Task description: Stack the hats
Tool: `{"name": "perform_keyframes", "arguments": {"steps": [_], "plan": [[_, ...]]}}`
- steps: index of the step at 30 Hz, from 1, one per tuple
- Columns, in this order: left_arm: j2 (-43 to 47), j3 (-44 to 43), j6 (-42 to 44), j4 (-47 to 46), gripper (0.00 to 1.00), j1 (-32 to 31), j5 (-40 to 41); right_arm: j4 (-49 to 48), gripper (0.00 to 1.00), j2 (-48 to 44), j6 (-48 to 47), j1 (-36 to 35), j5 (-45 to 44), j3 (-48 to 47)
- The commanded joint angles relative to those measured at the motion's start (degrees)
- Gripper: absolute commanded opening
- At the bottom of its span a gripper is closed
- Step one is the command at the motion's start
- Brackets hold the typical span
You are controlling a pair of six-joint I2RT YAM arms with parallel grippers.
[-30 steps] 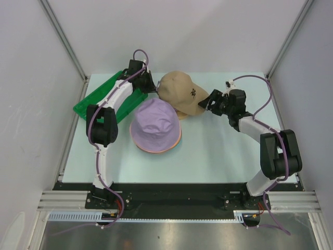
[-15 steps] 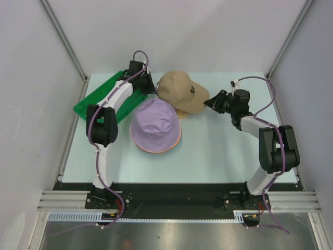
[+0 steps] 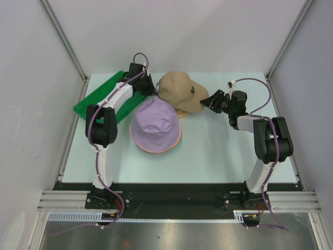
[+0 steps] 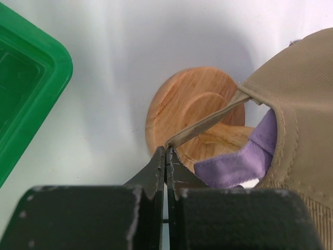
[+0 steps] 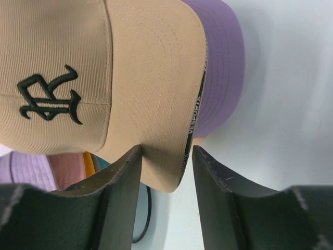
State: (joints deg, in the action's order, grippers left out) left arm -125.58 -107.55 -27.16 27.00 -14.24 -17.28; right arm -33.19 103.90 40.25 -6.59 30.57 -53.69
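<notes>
A tan baseball cap [image 3: 179, 91] sits over a wooden stand [image 4: 190, 112] at the back middle. My left gripper [image 4: 166, 150] is shut on the cap's thin back strap [image 4: 208, 122], behind the cap [image 3: 151, 87]. At the cap's brim [image 5: 151, 104], my right gripper [image 5: 166, 148] is open. Its fingers straddle the brim tip; the left finger [image 5: 122, 172] touches it and the right one stands clear. A lavender bucket hat [image 3: 155, 125] tops a pile in front of the cap, with orange and pink brims [image 3: 174, 143] peeking out below.
A green tray [image 3: 99, 96] lies at the back left under the left arm. Below the cap brim the black edge of a grey-blue hat brim shows in the pile. Purple cloth [image 5: 223, 67] shows under the brim. White walls close in on both sides.
The right arm's elbow has swung in toward the back while its gripper stayed at the cap brim, its jaws narrower than a second ago. The left arm and both hats have not moved.
</notes>
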Motion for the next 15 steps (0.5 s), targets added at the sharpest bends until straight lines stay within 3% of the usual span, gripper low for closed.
{"name": "perform_keyframes", "arguments": {"steps": [1,4,5,8,15], "plan": [[3.6,0.6,-0.6,-0.7,0.00,0.3,0.0,-6.4,0.46,2.3,2.1,0.7,1.5,-3.4],[3.6,0.8,-0.6,-0.4,0.00,0.3,0.4,-5.8,0.31,3.1,2.3,1.1,1.6,-4.7],[3.7,1.1,-0.8,-0.4,0.00,0.3,1.1,-5.5,0.17,3.8,2.6,1.4,1.7,-4.8],[3.8,1.8,-1.2,-0.4,0.00,0.4,2.1,-0.5,0.00,5.1,2.0,1.8,1.3,-6.8],[3.9,1.7,-1.6,-0.9,0.00,0.5,3.5,15.2,0.00,8.2,-0.8,1.9,-2.1,-12.0]]}}
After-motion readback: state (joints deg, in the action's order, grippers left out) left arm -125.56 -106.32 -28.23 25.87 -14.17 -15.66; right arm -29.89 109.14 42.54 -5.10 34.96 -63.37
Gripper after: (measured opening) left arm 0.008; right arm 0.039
